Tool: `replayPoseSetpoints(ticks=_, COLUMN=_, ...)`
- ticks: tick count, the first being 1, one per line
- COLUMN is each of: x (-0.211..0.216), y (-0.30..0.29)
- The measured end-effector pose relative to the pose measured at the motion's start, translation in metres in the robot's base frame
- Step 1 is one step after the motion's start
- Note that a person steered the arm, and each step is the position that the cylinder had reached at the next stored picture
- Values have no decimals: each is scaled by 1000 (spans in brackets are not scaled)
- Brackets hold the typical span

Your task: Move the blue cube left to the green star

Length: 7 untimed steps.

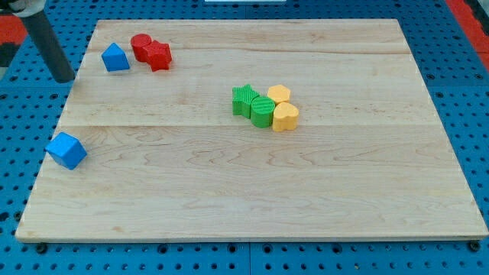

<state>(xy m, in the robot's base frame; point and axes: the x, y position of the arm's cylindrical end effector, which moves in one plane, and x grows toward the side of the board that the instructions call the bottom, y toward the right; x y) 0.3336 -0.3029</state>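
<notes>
Eight blocks lay on the wooden board (252, 176); the blue cube (66, 150) sat at the near left, close to the board's left edge; my tip (66, 79) stood at the far left, right at that edge, farther back than the cube and well apart from it, touching no block; a bare rod, it had nothing to open or close. The green star (244, 99) lay near the board's middle, well to the right of the cube; a green cylinder (263, 111) touched it; a yellow heart (286, 117) and another yellow block (279, 94) crowded close on the right. At the far left sat a blue triangular block (115, 58), just right of my tip, then a red cylinder (140, 46) touching a red star (159, 56).
</notes>
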Motion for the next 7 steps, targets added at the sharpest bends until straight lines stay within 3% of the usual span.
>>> replayPoseSetpoints(ticks=1, x=-23, y=10)
replayPoseSetpoints(ticks=3, x=16, y=96)
replayPoseSetpoints(ticks=5, x=205, y=119)
replayPoseSetpoints(ticks=6, x=188, y=62)
replayPoseSetpoints(ticks=7, x=178, y=49)
